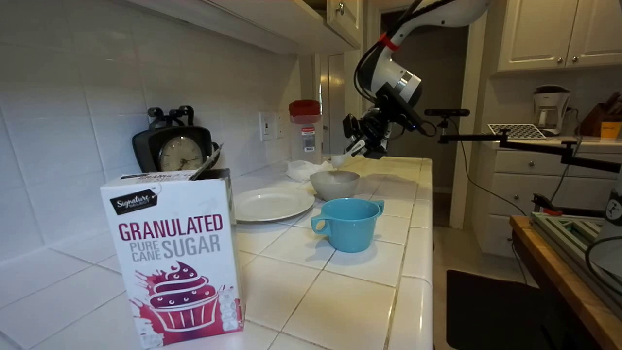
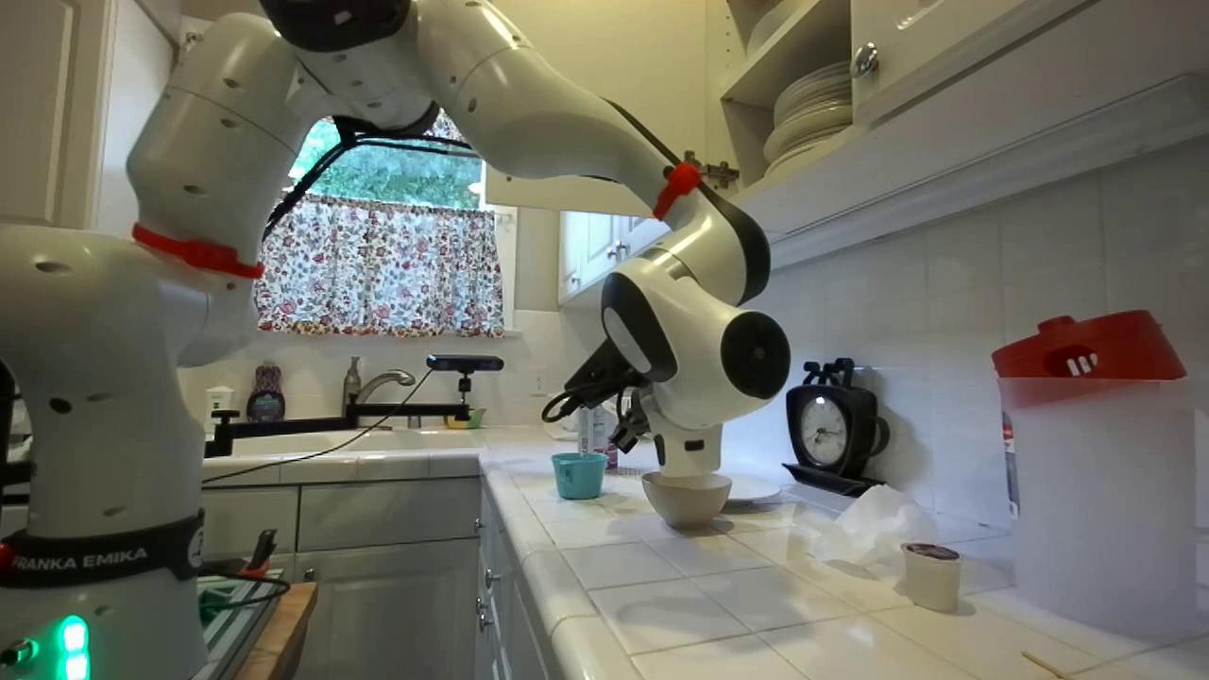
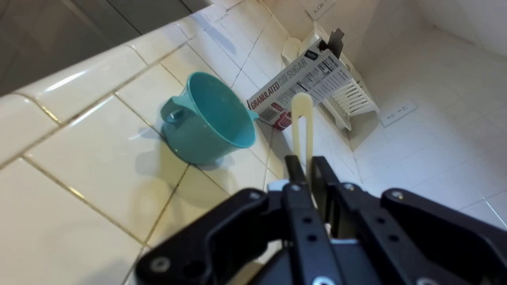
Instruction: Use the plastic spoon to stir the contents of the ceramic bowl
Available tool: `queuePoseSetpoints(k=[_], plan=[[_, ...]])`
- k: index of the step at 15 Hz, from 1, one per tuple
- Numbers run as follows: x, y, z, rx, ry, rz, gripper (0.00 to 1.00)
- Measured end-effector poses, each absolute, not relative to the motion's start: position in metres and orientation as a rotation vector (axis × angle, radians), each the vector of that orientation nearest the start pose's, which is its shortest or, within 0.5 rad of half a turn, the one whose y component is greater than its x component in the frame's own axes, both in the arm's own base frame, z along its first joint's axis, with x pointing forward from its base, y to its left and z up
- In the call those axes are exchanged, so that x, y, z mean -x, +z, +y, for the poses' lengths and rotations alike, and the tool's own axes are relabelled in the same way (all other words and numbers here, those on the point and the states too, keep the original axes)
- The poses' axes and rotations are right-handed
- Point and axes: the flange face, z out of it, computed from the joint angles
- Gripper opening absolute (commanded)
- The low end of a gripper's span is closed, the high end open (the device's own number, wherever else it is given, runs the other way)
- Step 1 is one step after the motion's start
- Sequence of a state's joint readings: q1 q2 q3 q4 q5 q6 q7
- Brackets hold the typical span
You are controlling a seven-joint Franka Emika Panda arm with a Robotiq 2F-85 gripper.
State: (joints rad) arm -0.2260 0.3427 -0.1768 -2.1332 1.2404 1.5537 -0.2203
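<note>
The bowl [image 1: 335, 186], small, round and off-white, stands upright on the counter [image 1: 340, 297]; I can't see down into it. The spoon [image 3: 302, 105], pale plastic, is held on a slant, head low, close to the bowl's rim; whether the two touch I can't tell. The spoon's handle has a rounded end with a long slot through it.
</note>
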Motion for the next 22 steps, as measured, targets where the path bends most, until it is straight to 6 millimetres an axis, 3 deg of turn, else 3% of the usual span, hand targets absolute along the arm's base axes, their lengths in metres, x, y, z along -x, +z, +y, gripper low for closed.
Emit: queuePoseSetpoints(k=[13,22], plan=[[-0.530,0.238,-0.113,1.590,0.572,0.724,0.03],[-0.542,0.212,-0.118,1.546,0.696,0.834,0.03]])
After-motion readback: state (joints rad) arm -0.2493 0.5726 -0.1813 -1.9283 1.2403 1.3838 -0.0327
